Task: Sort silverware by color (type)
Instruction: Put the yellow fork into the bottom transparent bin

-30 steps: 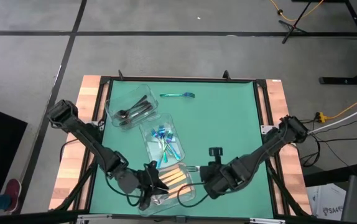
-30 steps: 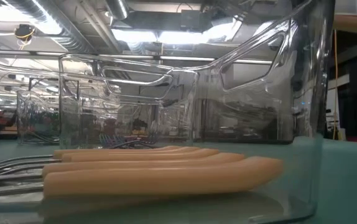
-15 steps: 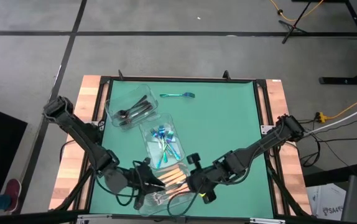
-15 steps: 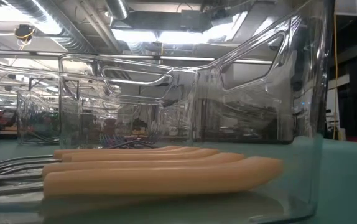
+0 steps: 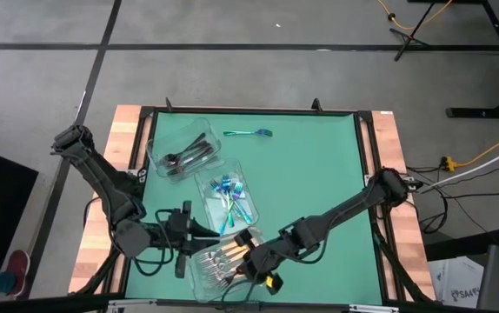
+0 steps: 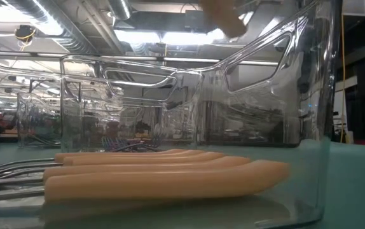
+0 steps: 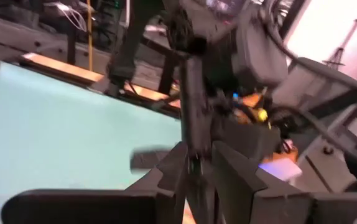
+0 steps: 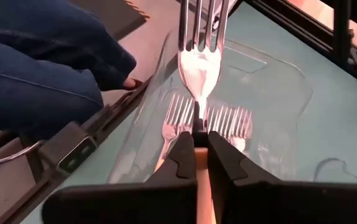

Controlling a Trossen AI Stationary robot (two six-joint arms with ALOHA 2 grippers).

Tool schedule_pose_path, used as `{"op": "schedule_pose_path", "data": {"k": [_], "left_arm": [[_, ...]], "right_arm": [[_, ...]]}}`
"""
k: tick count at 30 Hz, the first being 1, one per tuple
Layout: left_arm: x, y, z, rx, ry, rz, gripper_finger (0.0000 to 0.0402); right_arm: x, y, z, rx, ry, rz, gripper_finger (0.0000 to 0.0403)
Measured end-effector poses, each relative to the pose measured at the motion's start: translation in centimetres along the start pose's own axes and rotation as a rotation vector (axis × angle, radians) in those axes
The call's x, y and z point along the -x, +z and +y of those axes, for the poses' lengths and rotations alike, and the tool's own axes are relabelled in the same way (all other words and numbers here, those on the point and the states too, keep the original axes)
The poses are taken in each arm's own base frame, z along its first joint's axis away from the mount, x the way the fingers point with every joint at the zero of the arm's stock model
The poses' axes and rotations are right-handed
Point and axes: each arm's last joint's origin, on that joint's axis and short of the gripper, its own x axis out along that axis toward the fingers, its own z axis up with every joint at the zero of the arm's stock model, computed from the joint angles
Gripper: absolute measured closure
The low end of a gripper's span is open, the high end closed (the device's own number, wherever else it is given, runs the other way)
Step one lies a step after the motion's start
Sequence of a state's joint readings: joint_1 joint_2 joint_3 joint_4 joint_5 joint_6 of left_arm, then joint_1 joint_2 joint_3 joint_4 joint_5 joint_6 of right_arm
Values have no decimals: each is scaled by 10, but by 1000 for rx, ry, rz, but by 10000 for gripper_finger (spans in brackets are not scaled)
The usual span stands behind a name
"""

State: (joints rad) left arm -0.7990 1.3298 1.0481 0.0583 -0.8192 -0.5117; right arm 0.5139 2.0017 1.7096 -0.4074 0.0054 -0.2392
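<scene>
Three clear containers stand in a row: black utensils (image 5: 184,155) in the far one, iridescent blue ones (image 5: 230,200) in the middle one, orange-handled silver forks (image 5: 219,259) in the near one (image 5: 199,271). One teal fork (image 5: 249,133) lies flat on the mat near the far edge. My right gripper (image 5: 248,252) hangs over the near container, shut on an orange-handled fork (image 8: 198,37). My left gripper (image 5: 189,233) is left of that container, part open. My left gripper holds nothing between its two fingers (image 7: 228,171). My right gripper pinches the fork where its metal neck (image 8: 197,118) meets the orange handle, between both fingers (image 8: 219,155). The fork lies along the fingers, tines pointing ahead. It is lifted clear above the forks in the near container; its orange handle end (image 6: 224,16) shows high in the low view.
A person's leg in jeans (image 8: 41,62) stands past the table's near edge. Bare green mat (image 5: 319,165) covers the right and far parts of the table. The near container's clear wall (image 6: 309,95) stands close to the low camera.
My right gripper has carried the fork toward the table's left and near edge, from beside the near container to above it. My left gripper has drawn back out of that container toward the left edge. The held fork's orange handle end has come into the top of the low view.
</scene>
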Motion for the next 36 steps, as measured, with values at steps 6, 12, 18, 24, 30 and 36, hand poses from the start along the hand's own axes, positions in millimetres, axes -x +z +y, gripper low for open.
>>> {"op": "schedule_pose_path", "data": {"k": [6, 12, 18, 24, 30, 36], "left_arm": [[-1, 1, 2, -11, 20, -7, 333], [-1, 1, 2, -12, 22, -6, 333], [-1, 0, 3, -24, 26, 4, 333], [-1, 0, 3, -24, 26, 4, 333], [-1, -1, 3, -42, 27, 7, 333], [-1, -1, 3, -43, 22, 10, 333]], "right_arm": [[-26, -9, -10, -15, 13, -36, 402], [-56, -32, -16, -33, 22, 38, 402], [-82, -54, -18, -45, 30, 111, 402], [-90, -62, -22, -46, 19, 127, 402], [-90, -63, -25, -53, 13, 127, 388], [-91, -63, -25, -53, 3, 131, 359]]}}
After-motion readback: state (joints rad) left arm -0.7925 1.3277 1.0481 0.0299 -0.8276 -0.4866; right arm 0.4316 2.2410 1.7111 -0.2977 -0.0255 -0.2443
